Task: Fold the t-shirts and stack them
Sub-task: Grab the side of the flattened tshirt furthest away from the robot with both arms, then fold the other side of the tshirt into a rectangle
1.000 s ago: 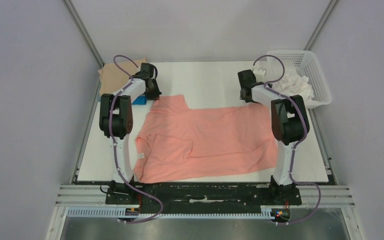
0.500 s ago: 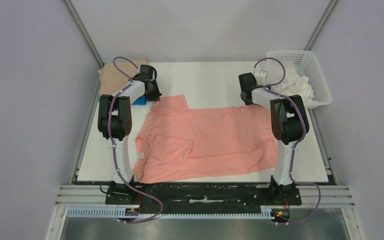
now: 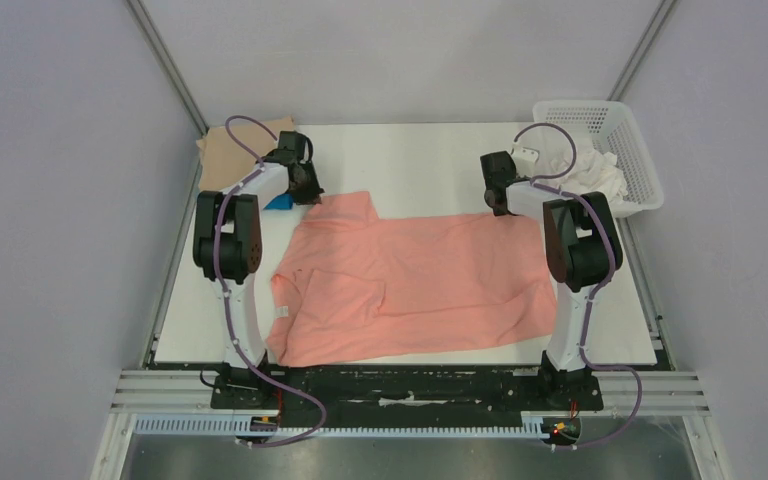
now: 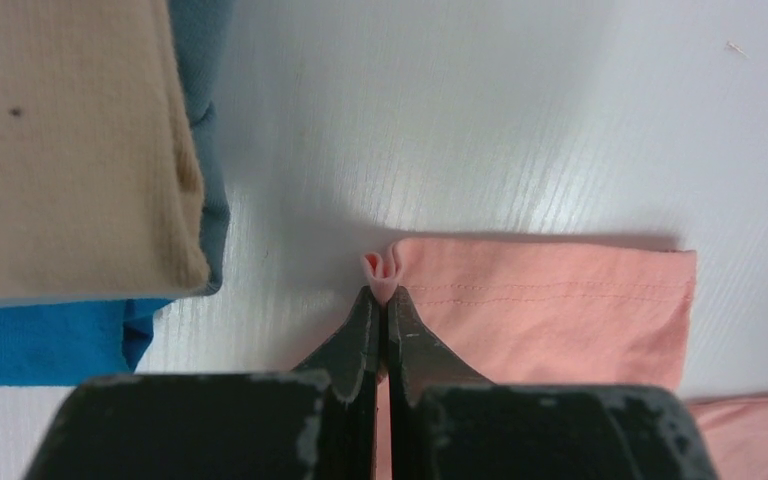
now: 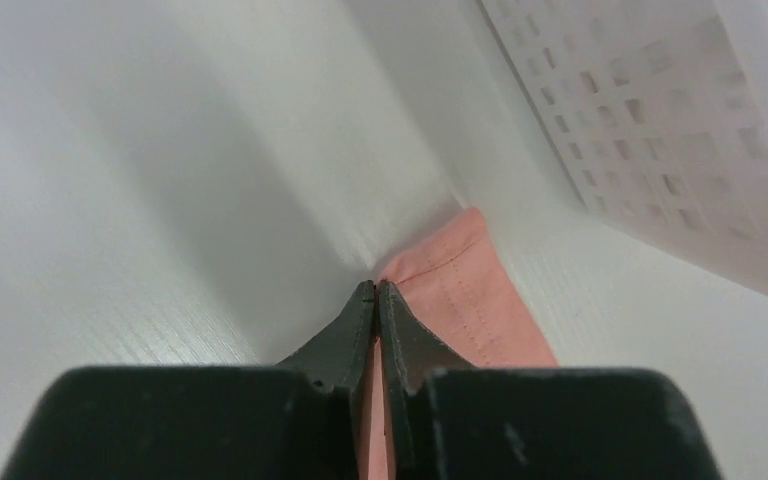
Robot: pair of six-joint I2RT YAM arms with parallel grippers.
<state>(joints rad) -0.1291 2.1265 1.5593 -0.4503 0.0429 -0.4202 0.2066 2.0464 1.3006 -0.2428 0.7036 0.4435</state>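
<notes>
Left hand [image 4: 381, 297] and right hand [image 5: 375, 289] each clenched on a far corner of the salmon-pink t-shirt [image 3: 410, 285] on the desk [image 3: 420, 160].

Matt soft cloth t-shirt [image 3: 410, 285], finely ribbed white table [image 4: 460, 120]

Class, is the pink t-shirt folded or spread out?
Partly folded: the pink t-shirt lies with its near side folded over, covering much of the table.

Salmon-pink t-shirt [image 3: 415, 285] partly folded — tan shirt [image 4: 60, 150] folded atop grey-blue shirt [image 4: 210, 60] and bright blue shirt [image 4: 50, 340]
</notes>
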